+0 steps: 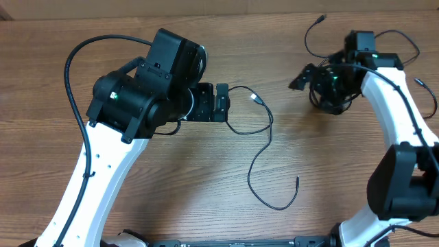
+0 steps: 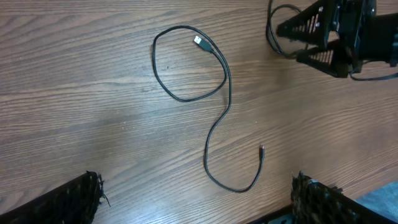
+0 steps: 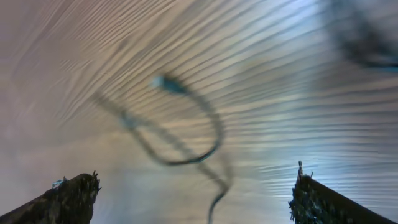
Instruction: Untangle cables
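While both grippers sat with jaws wide apart and nothing in them, one cable lay loose on the table. It was straight ahead of the left gripper, inside the span of its fingers, with the silvery plug at the far end in a loop. The right gripper had another looped cord ahead of its jaws, roughly centred, but that view was way too blurry to say if anything touched.

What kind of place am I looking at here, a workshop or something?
Probably a robotics lab bench, though little beyond the tabletop shows. Two robot arms, a left arm and a right arm, lean over a wood-grain table, and a loose black cable lies on it.
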Controlling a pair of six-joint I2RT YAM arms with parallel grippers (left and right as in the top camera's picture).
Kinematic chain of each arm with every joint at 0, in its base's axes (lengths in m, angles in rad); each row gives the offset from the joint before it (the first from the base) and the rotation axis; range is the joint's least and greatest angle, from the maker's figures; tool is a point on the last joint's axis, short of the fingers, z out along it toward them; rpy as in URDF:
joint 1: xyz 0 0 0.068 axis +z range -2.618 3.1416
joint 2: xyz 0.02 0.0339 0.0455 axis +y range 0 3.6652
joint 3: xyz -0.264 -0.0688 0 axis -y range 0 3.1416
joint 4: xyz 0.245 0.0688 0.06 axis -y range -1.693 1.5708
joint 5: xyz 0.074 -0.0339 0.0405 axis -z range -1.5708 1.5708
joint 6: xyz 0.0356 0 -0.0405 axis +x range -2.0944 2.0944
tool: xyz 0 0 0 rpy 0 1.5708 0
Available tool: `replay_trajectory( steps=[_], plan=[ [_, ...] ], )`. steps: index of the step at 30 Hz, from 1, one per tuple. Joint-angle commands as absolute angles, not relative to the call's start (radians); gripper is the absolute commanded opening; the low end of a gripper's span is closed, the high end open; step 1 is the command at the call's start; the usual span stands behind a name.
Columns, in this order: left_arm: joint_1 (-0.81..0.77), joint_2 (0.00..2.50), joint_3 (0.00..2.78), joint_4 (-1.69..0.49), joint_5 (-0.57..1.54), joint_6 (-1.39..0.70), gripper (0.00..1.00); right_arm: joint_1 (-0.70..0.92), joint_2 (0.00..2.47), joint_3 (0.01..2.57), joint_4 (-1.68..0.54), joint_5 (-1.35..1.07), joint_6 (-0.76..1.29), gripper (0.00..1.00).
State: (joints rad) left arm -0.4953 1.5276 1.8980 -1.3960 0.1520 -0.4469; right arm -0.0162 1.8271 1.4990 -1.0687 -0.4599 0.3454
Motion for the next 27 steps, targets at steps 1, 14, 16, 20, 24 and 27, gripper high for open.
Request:
replay_trajectory(
  steps=[1, 14, 16, 20, 24, 27],
  plan=[
    [-0.491, 1.511, 1.899, -1.395, 0.146, -0.461, 0.99, 0.066, 1.808, 1.511, -1.065, -0.51, 0.306, 1.0],
    [-0.491, 1.511, 1.899, -1.395, 0.146, -0.461, 1.0, 0.224, 1.808, 1.51, -1.041, -0.359, 0.307, 1.0],
    [-0.491, 1.511, 1.899, -1.395, 0.146, -0.461, 1.0, 0.232, 1.808, 1.509, -1.027, -0.359, 0.307, 1.0],
    [-0.491, 1.511, 1.899, -1.395, 0.146, -0.461, 1.0, 0.236, 1.808, 1.509, -0.993, -0.36, 0.307, 1.0],
    [-0.491, 1.511, 1.899, -1.395, 0.146, -0.461, 1.0, 0.236, 1.808, 1.504, -0.969, -0.359, 0.307, 1.0],
    [-0.491, 1.511, 1.899, -1.395, 0.146, -0.461, 1.0, 0.236, 1.809, 1.491, -0.95, -0.359, 0.307, 1.0]
  ],
)
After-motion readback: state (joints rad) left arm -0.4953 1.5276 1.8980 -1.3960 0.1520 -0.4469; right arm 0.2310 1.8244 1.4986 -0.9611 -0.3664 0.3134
